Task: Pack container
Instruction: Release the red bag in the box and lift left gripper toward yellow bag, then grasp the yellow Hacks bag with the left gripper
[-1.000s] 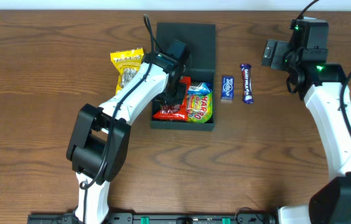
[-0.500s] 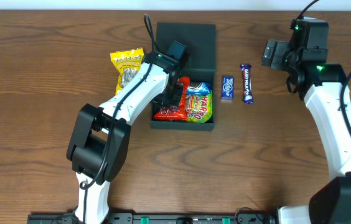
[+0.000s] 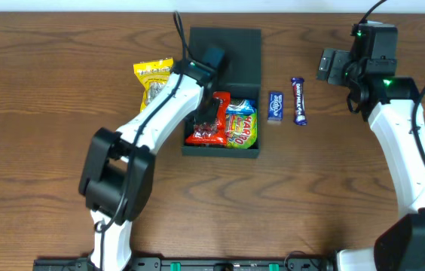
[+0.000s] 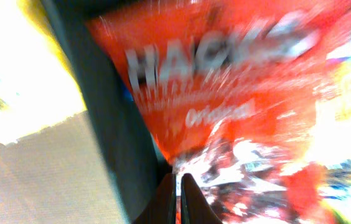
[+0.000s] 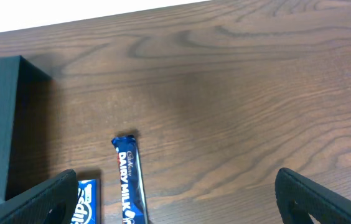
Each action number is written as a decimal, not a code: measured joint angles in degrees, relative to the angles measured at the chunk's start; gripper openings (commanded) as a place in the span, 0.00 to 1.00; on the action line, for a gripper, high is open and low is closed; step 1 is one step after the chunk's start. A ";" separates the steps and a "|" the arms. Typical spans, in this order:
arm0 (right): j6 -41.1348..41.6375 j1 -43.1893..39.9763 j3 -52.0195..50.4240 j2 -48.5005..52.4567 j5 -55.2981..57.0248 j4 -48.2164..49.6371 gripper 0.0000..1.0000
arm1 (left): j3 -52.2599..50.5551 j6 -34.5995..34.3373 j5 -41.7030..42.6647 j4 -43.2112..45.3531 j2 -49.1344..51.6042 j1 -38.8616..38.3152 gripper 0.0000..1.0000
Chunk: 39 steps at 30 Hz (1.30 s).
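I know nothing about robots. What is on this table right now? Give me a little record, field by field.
Box: dark teal-green square matte box, lid open
Inside box: red crinkly snack packet, colourful sweets bag
On table: yellow snack packet, small blue wrapper, purple chocolate bar
Left fingers: nearly closed, at the red packet; view blurred
Right fingers: wide apart, holding nothing

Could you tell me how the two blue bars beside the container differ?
The Dairy Milk bar is longer and slimmer; the small blue bar is shorter and wider. The small blue bar lies nearer the container; the Dairy Milk bar lies farther out. Both lie flat on the table.
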 measured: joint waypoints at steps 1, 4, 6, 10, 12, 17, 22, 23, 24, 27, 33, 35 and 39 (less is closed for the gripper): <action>0.00 0.00 0.00 0.00 0.02 0.00 0.99 | 0.46 0.35 -0.24 1.49 -1.66 0.02 0.06; 0.00 0.00 0.00 0.00 0.00 -0.02 0.99 | 1.53 1.07 -1.95 5.31 -7.56 0.42 0.06; 0.00 0.00 0.00 0.00 0.00 -0.02 0.99 | 2.45 1.53 -3.52 6.97 -10.97 1.14 0.06; 0.00 0.00 0.00 0.00 0.00 -0.31 0.99 | 3.72 1.73 -5.79 8.00 -14.38 4.57 0.06; 0.00 0.00 0.00 0.00 0.00 -0.44 0.99 | 3.58 1.84 -5.97 7.87 -14.29 7.37 0.06; 0.00 0.00 0.00 0.00 0.00 -0.61 0.99 | 2.80 1.86 -4.17 8.09 -11.76 14.53 0.06; 0.00 0.00 0.00 0.00 0.02 -0.66 0.99 | 2.62 2.16 -0.66 9.90 -7.13 19.63 0.97; 0.00 0.00 0.00 0.00 0.00 -0.66 0.99 | 2.62 2.21 0.22 10.47 -5.86 20.15 0.95; 0.00 0.00 0.00 0.00 0.02 -0.66 0.99 | 2.62 2.25 1.07 11.04 -4.52 20.52 0.95; 0.00 0.00 0.00 0.00 0.00 -0.66 0.99 | 2.62 2.10 2.99 12.24 -0.50 20.72 0.95; 0.00 0.00 0.00 0.00 0.00 -1.75 0.99 | 2.54 2.08 5.75 13.07 7.13 20.46 0.95; 0.00 0.00 0.00 0.00 0.02 -2.19 0.99 | 2.43 2.16 6.19 13.29 8.57 20.46 1.00; 0.00 0.00 0.00 0.00 0.00 -2.80 0.99 | 2.40 2.08 6.51 14.29 10.12 20.48 0.76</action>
